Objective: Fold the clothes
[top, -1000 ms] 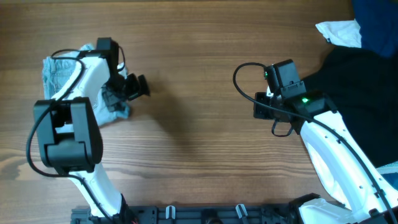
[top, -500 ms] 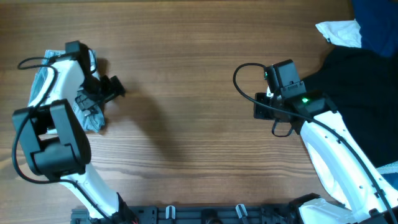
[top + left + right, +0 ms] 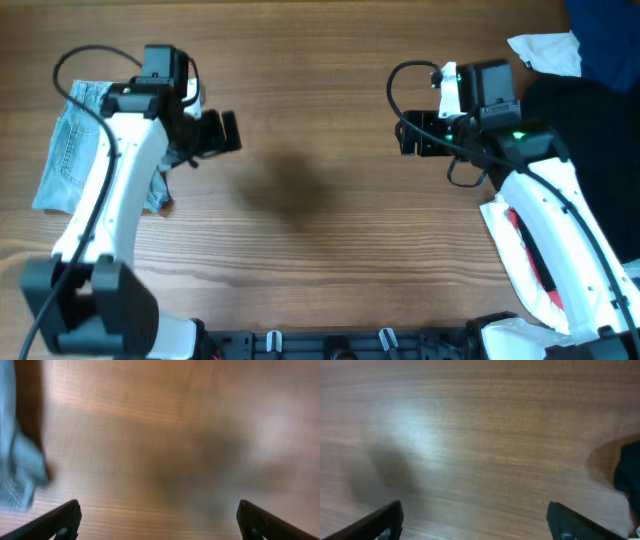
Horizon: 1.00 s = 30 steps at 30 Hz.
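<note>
Our left pincer (image 3: 215, 133) has its two fingers spread wide apart with nothing between them. In the left wrist view the left pincer (image 3: 159, 522) shows only bare, blurred wood across the gap. It hangs over the tabletop (image 3: 300, 250) just to the right of the light blue denim shorts (image 3: 72, 150). The shorts lie in a compact bundle at the far left of the tabletop, and the white left arm crosses over their right side. In the left wrist view a corner of the shorts (image 3: 15, 475) shows at the left edge, apart from both fingers.

Our right pincer (image 3: 408, 148) is also spread wide and holds nothing. In its own wrist view the right pincer (image 3: 477, 525) frames plain wood grain. It sits well apart from the shorts, toward the right half of the tabletop. A black garment (image 3: 590, 140) lies behind it at the right edge, and its dark edge (image 3: 627, 475) reaches into the right wrist view. A crumpled white cloth (image 3: 545, 50) rests at the top right corner, beside the black garment.
</note>
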Motion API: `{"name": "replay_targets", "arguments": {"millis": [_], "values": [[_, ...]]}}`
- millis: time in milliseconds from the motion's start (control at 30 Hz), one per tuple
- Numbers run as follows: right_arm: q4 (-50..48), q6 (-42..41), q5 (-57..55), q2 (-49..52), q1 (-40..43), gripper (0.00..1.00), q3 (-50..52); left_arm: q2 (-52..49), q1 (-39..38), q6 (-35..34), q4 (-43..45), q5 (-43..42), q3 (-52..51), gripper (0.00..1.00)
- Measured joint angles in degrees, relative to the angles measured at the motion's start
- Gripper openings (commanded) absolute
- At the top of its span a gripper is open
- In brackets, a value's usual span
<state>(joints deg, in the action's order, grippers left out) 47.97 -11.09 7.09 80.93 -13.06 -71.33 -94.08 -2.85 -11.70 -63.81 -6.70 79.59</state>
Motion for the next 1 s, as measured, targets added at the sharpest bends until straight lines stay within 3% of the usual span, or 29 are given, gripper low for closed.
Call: {"name": "replay_targets", "arguments": {"millis": [133,300,467,533,700,1000], "values": [[5.66,-3.10,-1.77,-1.99,0.00,0.95,-0.09,5.18,0.00,-0.20,-8.83,0.00,-0.02,1.00],[6.60,-5.53,-2.64,-10.03,-0.02,0.96,0.94,12.98,0.00,-0.20,-6.86,0.02,-2.64,1.00],[4.04,-6.36,-2.36,-24.41,-0.02,0.94,9.79,32.89,0.00,0.07,-1.29,0.04,-11.04,0.97],[2.78,-7.26,-2.38,-31.19,-0.02,1.00,14.88,43.25,-0.02,0.09,1.16,0.02,-15.65,1.00],[2.93,-11.72,-3.54,-45.53,-0.02,1.00,25.35,61.00,-0.02,0.11,3.08,0.46,-21.38,1.00],[6.75,-18.05,-3.76,-46.73,-0.02,1.00,26.84,67.80,-0.02,0.11,-0.33,0.87,-21.64,1.00]]}}
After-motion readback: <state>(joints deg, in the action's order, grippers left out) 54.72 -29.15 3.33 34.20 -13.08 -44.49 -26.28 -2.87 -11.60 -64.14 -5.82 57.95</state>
